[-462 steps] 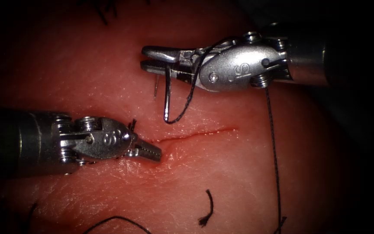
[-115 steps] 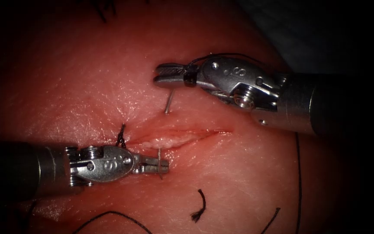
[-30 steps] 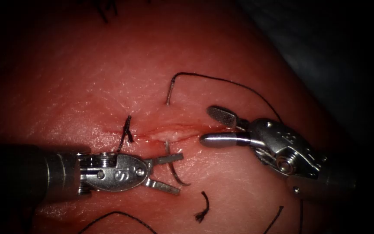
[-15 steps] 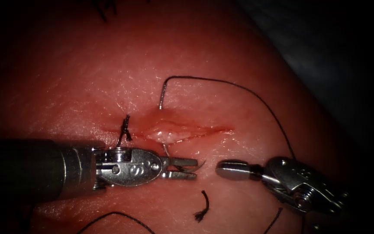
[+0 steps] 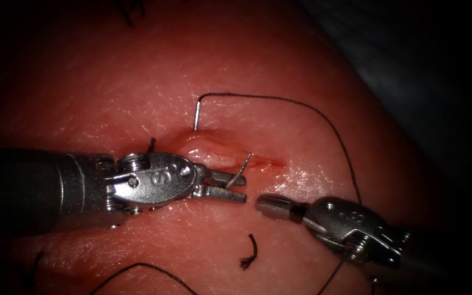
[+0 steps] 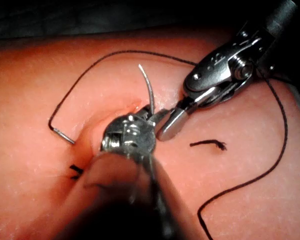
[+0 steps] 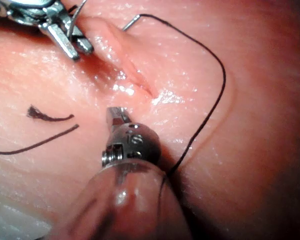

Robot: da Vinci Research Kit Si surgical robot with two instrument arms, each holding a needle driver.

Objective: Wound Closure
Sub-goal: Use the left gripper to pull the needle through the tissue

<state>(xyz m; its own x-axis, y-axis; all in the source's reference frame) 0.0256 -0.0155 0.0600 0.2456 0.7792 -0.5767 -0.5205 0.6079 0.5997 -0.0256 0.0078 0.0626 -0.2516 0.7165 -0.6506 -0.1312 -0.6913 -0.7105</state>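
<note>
Two silver steel tools: the left tool (image 5: 226,186) and the right tool (image 5: 271,206). One curved steel needle (image 5: 241,170), one long dark thread (image 5: 301,106), one frayed cut thread end (image 5: 249,254), one red-edged cut (image 5: 230,153) in one piece of pink tissue (image 5: 137,82).

Needle (image 6: 147,89) in left tool (image 6: 149,116)

Tissue (image 5: 301,65) is seen pinkish-red, thread (image 5: 301,105) black, needle (image 5: 241,170) silver, both tools plain silver metal.
</note>
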